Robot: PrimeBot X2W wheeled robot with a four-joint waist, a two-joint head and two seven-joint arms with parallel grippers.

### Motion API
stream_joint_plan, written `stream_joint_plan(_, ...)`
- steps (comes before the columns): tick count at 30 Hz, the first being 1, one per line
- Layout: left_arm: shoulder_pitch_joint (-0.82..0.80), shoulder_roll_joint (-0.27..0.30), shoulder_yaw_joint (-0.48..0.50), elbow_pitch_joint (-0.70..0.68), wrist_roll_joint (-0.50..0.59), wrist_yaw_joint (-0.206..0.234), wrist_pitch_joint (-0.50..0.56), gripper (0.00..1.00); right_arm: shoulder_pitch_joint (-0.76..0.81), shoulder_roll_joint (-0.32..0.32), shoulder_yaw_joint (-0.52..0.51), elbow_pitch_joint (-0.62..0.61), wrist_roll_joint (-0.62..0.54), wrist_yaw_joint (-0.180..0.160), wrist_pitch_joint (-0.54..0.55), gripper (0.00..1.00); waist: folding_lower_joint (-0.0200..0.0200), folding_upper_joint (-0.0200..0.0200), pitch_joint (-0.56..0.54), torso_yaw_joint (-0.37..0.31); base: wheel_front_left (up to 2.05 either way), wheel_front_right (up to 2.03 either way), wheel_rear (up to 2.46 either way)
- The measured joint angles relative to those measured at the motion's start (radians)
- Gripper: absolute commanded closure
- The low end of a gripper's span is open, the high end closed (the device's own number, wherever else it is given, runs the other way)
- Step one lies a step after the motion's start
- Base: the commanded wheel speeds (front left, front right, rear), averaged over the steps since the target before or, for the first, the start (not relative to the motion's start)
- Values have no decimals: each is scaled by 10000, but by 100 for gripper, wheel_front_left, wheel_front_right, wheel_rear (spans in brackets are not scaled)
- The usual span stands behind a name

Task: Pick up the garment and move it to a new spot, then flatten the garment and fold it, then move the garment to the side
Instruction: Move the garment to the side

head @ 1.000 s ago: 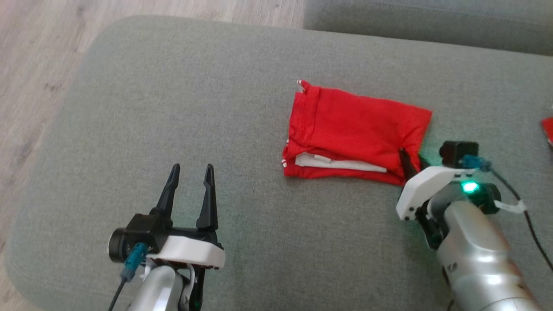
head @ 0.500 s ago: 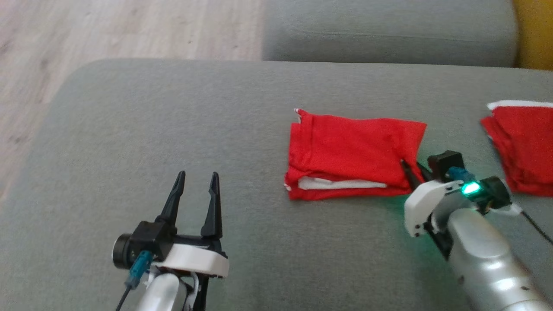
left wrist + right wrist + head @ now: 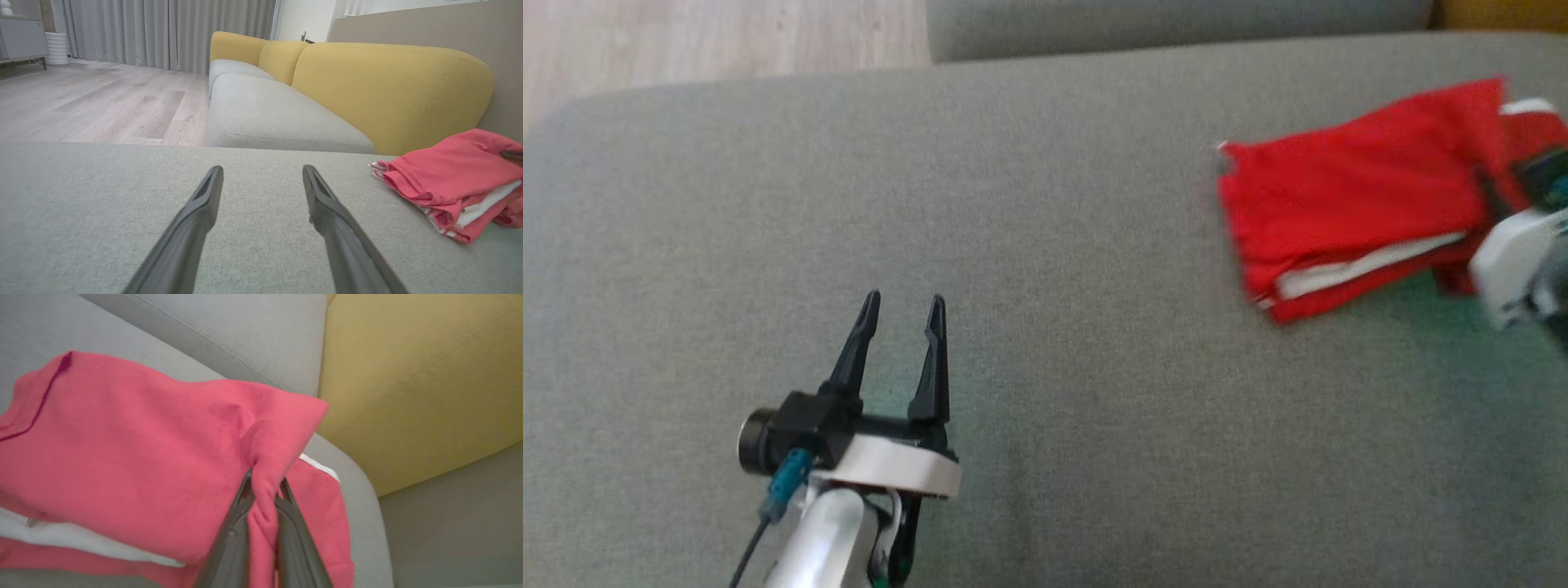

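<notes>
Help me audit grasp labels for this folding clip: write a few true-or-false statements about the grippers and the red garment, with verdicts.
1. The right gripper is shut on the folded red fabric garment. True.
2. The left gripper is shut too. False: its jaws stand open, holding nothing.
3. The left gripper touches the garment. False: it is apart from it, over the bare grey fabric cushion.
4. A yellow upholstered backrest stands beyond the cushion. True.
</notes>
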Motion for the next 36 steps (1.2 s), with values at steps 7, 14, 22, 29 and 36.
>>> stream_joint_plan(7, -536, -4, 113, 0, 54, -84, 2, 0, -508, -1994, 180, -92, 217, 0, 522, 100, 1, 0, 751, 49, 0, 0, 0)
stream_joint_plan(14, -639, -8, 228, 0, 54, -171, 0, 0, -664, -2654, 259, 25, 194, 0, 840, 100, 0, 0, 1008, 252, 0, 0, 0)
stream_joint_plan(22, -702, -13, 249, -36, 52, -174, 0, 0, -761, -2803, -188, 33, 96, 0, 1197, 100, 0, 0, 1290, 309, 0, 0, 0)
stream_joint_plan(29, -827, -21, 261, -25, 52, -174, 0, 0, -810, -2656, -1166, 19, -167, 0, 1626, 0, 0, 0, 1389, 260, 0, 0, 0)
stream_joint_plan(36, -820, -27, 385, 94, 52, -173, 0, 0, -486, -2033, -2268, -543, -667, 0, 1703, 0, -1, 0, 965, 121, 0, 0, 0)
